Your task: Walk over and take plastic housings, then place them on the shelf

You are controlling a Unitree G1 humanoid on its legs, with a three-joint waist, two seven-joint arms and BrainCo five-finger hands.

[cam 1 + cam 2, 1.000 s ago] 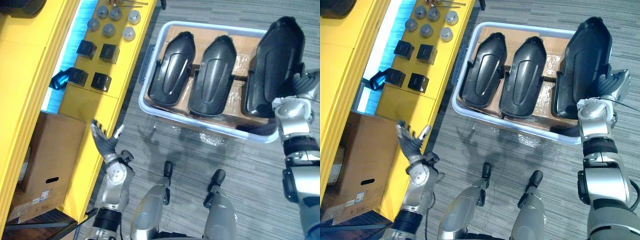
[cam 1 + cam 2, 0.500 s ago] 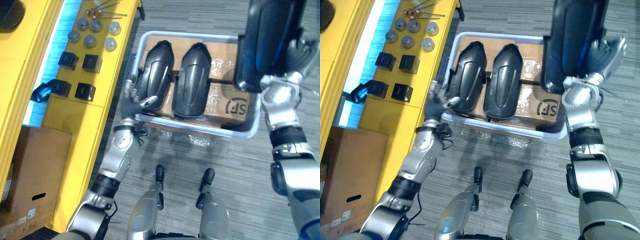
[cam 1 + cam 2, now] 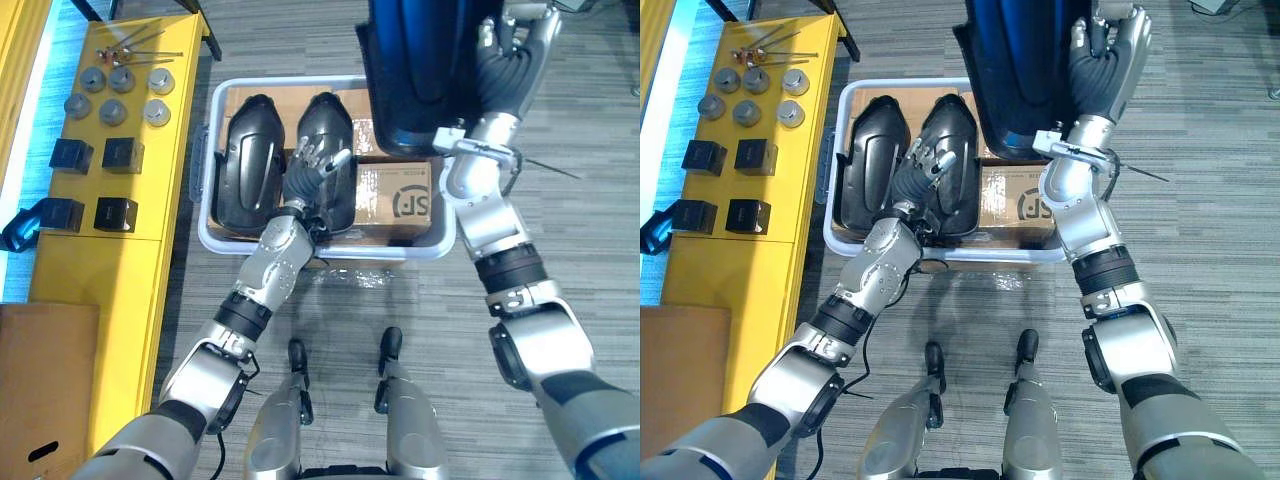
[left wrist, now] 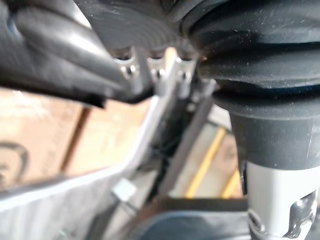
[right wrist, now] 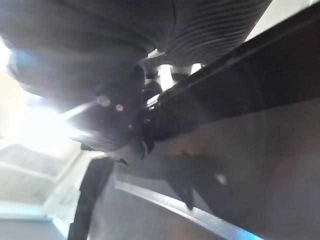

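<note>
Grey carpet (image 3: 600, 230), white bin (image 3: 420, 250): right hand (image 3: 510, 60) fingers clamped on a housing (image 3: 415, 80) raised above it, left hand (image 3: 312, 170) fingers apart over a second housing (image 3: 325, 115) inside, so best settle that left palm squarely before curling, keeping the raised one steady.

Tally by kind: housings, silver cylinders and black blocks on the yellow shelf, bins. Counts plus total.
plastic housings: 3 (2 in the bin, 1 held up in the right hand)
silver cylinders: 6
black blocks: 4
bin: 1
Total: 14
</note>
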